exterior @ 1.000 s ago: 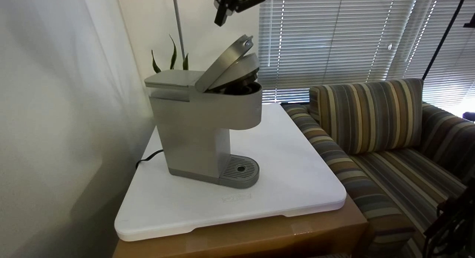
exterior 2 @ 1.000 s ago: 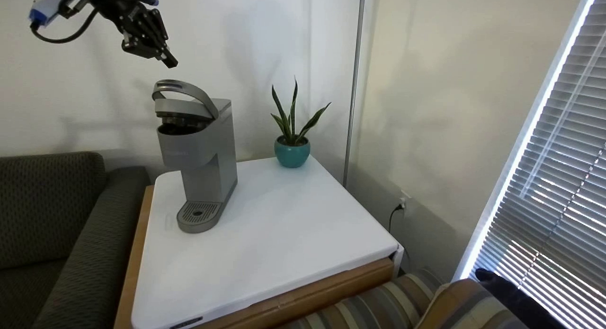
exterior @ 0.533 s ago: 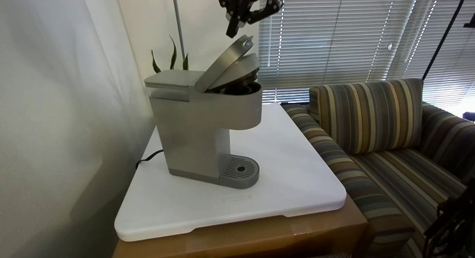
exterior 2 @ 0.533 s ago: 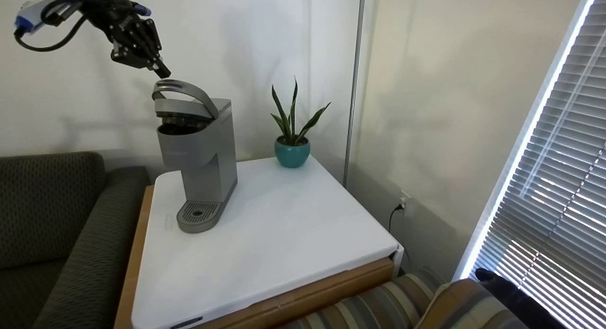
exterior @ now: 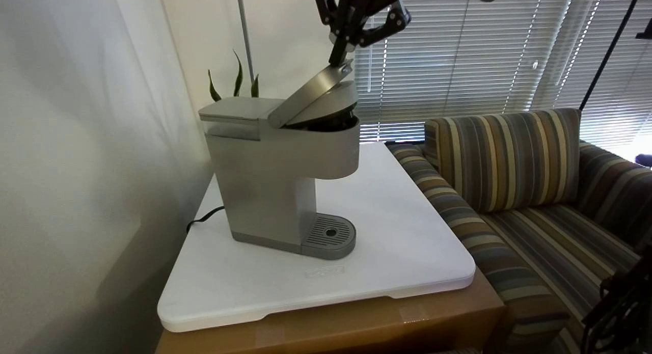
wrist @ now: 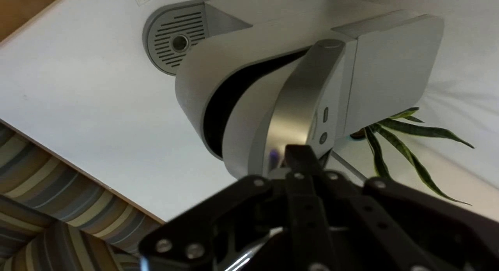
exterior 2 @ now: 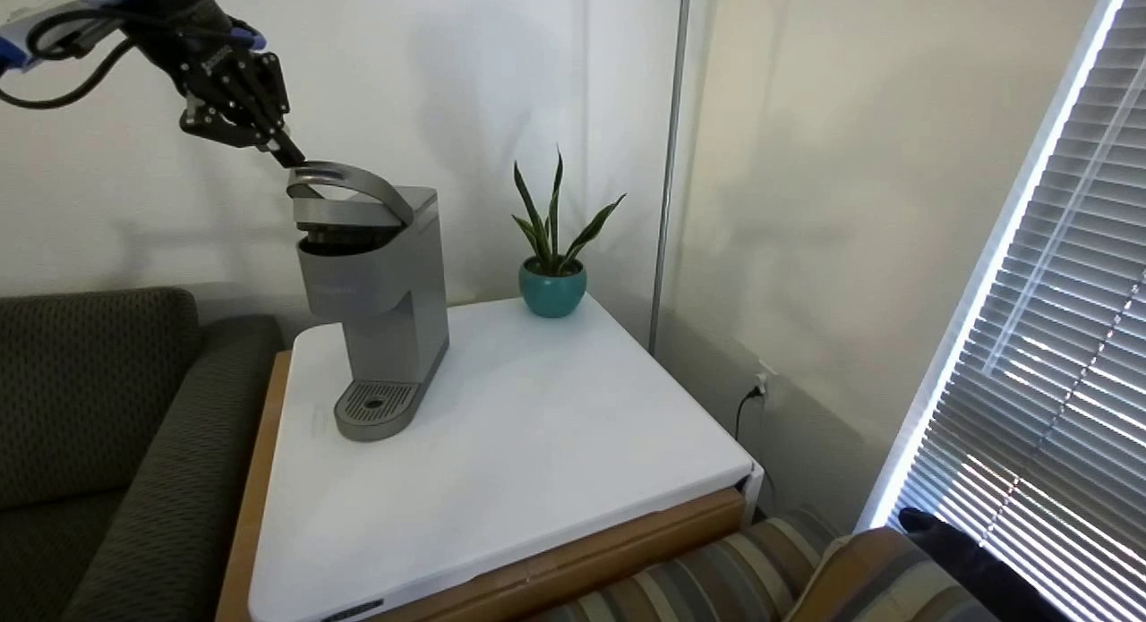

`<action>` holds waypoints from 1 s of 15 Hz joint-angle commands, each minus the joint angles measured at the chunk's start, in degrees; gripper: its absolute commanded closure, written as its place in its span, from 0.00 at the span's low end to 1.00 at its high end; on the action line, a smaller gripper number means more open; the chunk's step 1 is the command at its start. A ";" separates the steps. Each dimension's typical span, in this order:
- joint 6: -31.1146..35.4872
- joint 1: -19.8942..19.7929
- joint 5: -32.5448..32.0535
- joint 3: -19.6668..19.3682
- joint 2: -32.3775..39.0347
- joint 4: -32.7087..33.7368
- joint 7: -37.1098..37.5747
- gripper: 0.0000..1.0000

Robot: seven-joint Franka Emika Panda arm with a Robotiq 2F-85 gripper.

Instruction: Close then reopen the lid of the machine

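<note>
Seemingly, the closing half is barely begun: on the single-serve coffee maker [exterior: 265, 186], standing on the white worktop [exterior 2: 537, 407], the hinged lid [exterior: 328, 100] slants up over the brew chamber [exterior 2: 347, 246]. The claw [exterior: 337, 60] is clenched with nothing in it, its tip apparently against the lid's raised front edge. Pressing the lid fully down, then reopening it, probably both remain.

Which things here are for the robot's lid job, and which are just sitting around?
For the job:
black gripper, shut
grey lid, partly open
coffee machine

Just around:
potted plant
striped armchair
dark sofa
window blinds
metal pole
white tabletop under the machine
</note>
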 commanded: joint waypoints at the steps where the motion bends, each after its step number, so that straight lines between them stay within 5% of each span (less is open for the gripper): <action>1: -0.32 5.73 6.27 -6.41 -2.32 -3.15 -4.53 1.00; 7: -0.72 10.02 12.91 -11.56 -2.10 -4.21 -9.61 1.00; 15: 0.48 11.16 14.50 -13.82 0.32 -4.34 -12.86 1.00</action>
